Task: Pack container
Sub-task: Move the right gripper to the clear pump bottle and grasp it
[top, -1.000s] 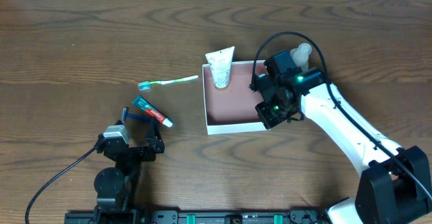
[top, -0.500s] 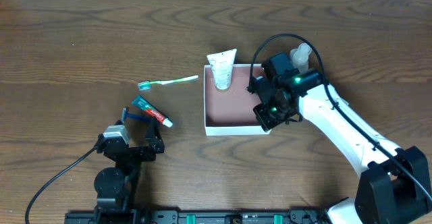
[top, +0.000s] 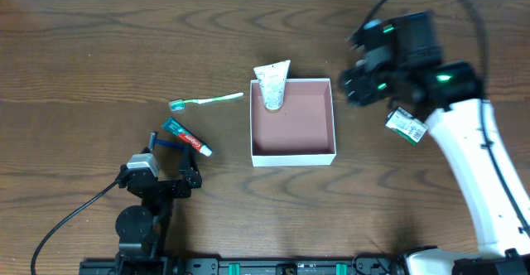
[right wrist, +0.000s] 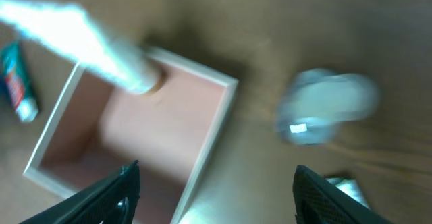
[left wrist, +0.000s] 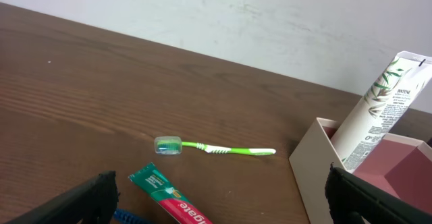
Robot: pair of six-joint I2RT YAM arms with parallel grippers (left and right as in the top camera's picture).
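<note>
The container [top: 293, 155] is a shallow white-walled box with a reddish-brown floor [right wrist: 128, 126], at mid-table. A white tube [top: 272, 85] leans in its back left corner [left wrist: 378, 109]. My right gripper [top: 361, 83] hovers raised just right of the container. In the right wrist view it [right wrist: 216, 197] is open and holds nothing, over the box's right wall. My left gripper [top: 163, 178] rests at the front left, open and empty [left wrist: 219, 207]. A red-green toothpaste tube [left wrist: 169, 196] lies just ahead of it. The green toothbrush [top: 207, 100] lies left of the box.
A blurred white bottle [right wrist: 325, 106] lies right of the container; my right arm hides it from overhead. A small green-white packet [top: 405, 124] lies further right. A blue item [top: 161, 141] sits beside the toothpaste [top: 185, 137]. A pale wall [left wrist: 270, 21] bounds the table's far edge.
My right gripper was shut low at the container's front right corner. It has opened, risen and swung back to the right, and the arm now covers the bottle. The left arm has not moved.
</note>
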